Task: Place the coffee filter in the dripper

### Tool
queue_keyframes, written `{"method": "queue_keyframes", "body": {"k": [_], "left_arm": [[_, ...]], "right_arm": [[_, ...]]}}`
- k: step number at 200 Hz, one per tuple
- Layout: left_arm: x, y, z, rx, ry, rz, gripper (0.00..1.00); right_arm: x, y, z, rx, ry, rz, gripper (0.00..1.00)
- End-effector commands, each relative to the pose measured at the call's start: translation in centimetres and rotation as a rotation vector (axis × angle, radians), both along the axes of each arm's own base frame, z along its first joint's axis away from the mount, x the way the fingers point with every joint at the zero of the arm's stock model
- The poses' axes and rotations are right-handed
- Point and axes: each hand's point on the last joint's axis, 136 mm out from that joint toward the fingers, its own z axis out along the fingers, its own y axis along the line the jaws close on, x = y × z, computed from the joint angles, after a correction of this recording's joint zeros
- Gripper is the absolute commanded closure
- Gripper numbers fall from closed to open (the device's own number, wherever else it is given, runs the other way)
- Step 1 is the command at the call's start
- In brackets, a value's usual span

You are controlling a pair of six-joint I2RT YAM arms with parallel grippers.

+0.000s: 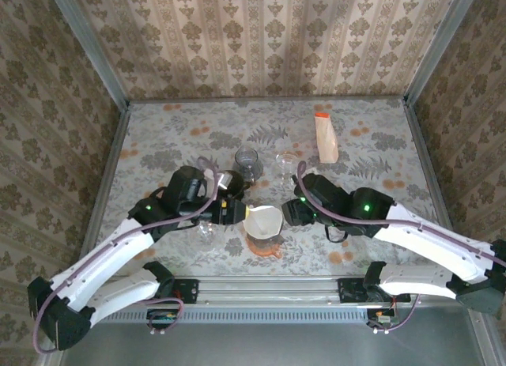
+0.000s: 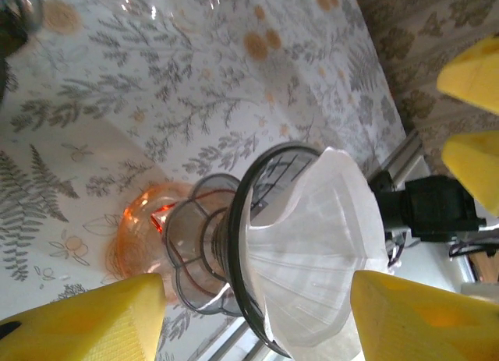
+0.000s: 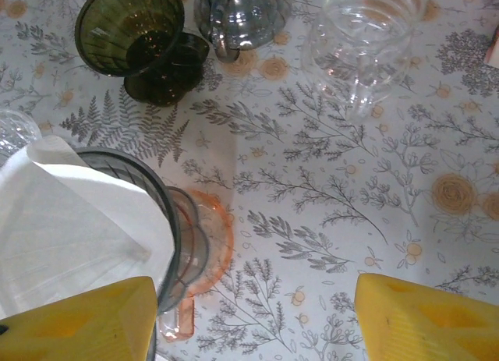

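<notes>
no legible text, labels, brands or nos. on anything

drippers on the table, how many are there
2. One dripper holds the white filter, on the orange base. The dark green dripper, empty, sits farther back beside the grey glass jug. More may be hidden.

the left gripper point(image 2: 253, 322) has its yellow fingers point(image 2: 86, 322) spread wide at the bottom corners, one on each side of the dripper point(image 2: 195, 256). the white coffee filter point(image 2: 312, 252) sits inside the dripper's dark rim, flaring out past it. the dripper stands on an orange saucer point(image 2: 132, 236) on the flowered table point(image 2: 195, 80). at the right edge the right gripper point(image 2: 468, 119) pokes in, fingers apart.
</notes>
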Motion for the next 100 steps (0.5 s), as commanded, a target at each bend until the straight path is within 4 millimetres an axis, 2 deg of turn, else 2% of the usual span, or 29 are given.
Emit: {"method": "queue_keyframes", "body": {"k": [1, 27, 53, 82, 100], "left_arm": [[0.7, 1.6, 0.4, -0.001, -0.019, 0.088, 0.34], [1.2, 3.0, 0.1, 0.005, -0.037, 0.159, 0.32], [1.4, 3.9, -0.1, 0.003, -0.057, 0.207, 0.32], [1.6, 4.8, -0.6, -0.01, -0.063, 0.257, 0.31], [1.7, 5.0, -1.0, -0.026, -0.057, 0.271, 0.31]], "right_arm": [[-0.4, -1.3, -0.8, 0.03, -0.01, -0.04, 0.3], [-1.4, -1.3, -3.4, 0.086, 0.02, -0.033, 0.27], [-2.8, -1.2, -6.8, 0.114, 0.07, -0.029, 0.28], [-5.0, 0.6, -9.8, 0.196, 0.141, 0.079, 0.3], [-5.9, 1.7, -11.2, 0.206, 0.112, 0.132, 0.31]]}}
